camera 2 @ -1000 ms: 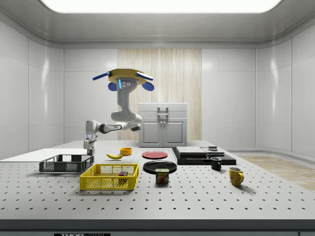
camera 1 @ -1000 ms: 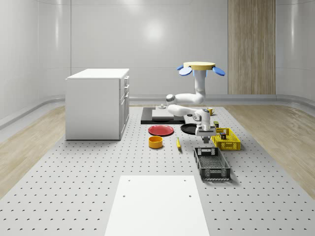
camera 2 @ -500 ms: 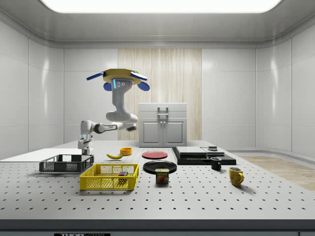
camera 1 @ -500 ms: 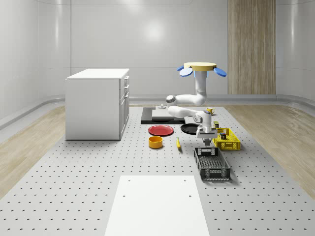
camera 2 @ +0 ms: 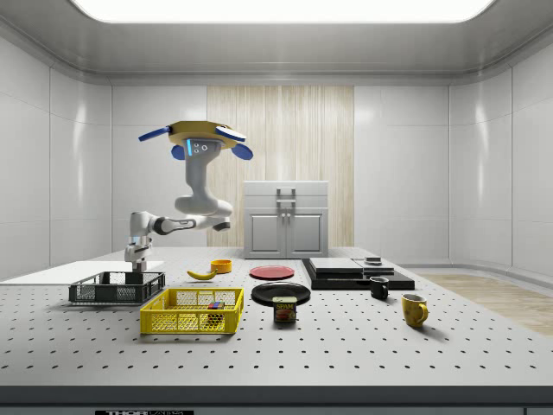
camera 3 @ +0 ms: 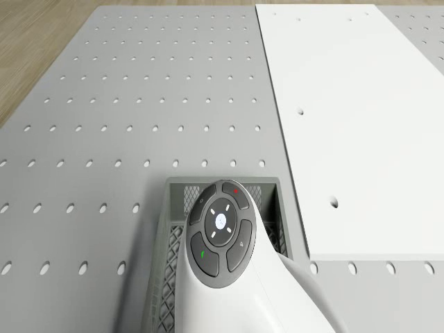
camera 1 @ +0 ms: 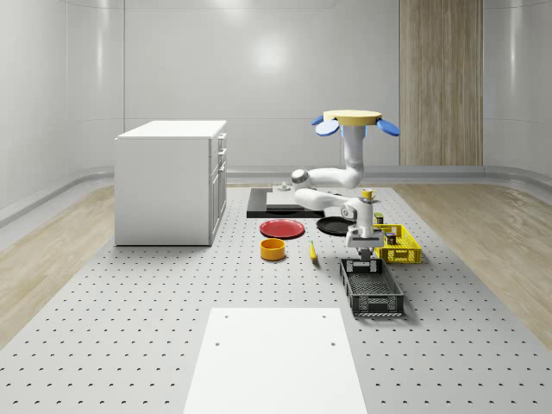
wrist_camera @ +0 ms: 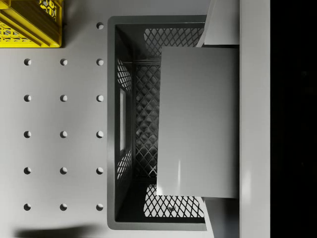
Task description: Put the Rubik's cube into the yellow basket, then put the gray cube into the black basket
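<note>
The drone point(camera 1: 354, 121) hovers over the table behind the black basket point(camera 1: 373, 290), with its arm reaching forward and down. My gripper point(camera 1: 361, 256) hangs just above the basket's far end, shut on the gray cube point(wrist_camera: 198, 99). In the wrist view the cube sits between the two fingers point(wrist_camera: 220, 25), over the basket's mesh floor point(wrist_camera: 143, 124). In the side view the gripper point(camera 2: 135, 267) is right above the black basket point(camera 2: 117, 288). The Rubik's cube point(camera 2: 214, 304) lies inside the yellow basket point(camera 2: 192, 311), which stands beside the black one point(camera 1: 398, 245).
A banana point(camera 1: 312, 251), an orange bowl point(camera 1: 272, 249), a red plate point(camera 1: 283, 228) and a black pan point(camera 1: 331, 226) lie to the whole-scene view's left of the baskets. A white cabinet point(camera 1: 172, 181) stands further left. A can point(camera 2: 285, 309) and mugs point(camera 2: 414, 309) sit nearby. A white board point(camera 1: 276, 362) covers the table's front.
The drone and arm have moved to the side view's left, carrying the gray cube from near the yellow basket to over the black basket. The gripper now hangs lower.
</note>
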### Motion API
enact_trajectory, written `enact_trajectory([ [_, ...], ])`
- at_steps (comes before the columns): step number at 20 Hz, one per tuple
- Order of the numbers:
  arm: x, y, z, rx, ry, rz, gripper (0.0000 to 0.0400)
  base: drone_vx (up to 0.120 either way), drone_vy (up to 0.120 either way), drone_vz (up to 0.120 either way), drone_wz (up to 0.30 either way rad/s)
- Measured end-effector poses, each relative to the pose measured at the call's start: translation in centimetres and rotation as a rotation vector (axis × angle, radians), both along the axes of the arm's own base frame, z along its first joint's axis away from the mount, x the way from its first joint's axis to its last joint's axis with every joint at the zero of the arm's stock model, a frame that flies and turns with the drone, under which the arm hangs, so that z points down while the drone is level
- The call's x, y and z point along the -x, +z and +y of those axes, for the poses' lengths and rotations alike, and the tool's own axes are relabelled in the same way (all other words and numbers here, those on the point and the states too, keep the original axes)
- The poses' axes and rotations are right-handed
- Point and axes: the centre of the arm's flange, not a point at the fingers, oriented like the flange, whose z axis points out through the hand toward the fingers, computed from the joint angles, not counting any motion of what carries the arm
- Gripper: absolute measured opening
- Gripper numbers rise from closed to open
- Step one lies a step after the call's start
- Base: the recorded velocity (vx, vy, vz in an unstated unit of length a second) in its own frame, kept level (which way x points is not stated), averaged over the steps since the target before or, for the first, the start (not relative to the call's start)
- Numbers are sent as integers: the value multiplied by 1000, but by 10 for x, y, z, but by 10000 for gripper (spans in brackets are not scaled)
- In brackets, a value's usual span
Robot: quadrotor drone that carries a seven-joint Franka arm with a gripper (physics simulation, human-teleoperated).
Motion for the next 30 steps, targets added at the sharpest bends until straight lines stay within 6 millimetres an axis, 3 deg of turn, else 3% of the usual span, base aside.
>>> enact_trajectory([
  [5, 0, 0, 0, 0, 0, 0, 252, 120, 0, -120, 0],
  [8, 0, 3, 0, 0, 0, 0, 252, 0, 0, -13, 0],
  [22, 0, 55, 0, 0, 0, 0, 252, 0, 0, 0, 0],
  [26, 0, 60, 0, 0, 1, 0, 341, 0, 0, 0, 0],
  [30, 0, 50, 0, 0, 1, 0, 378, 0, 0, 0, 0],
])
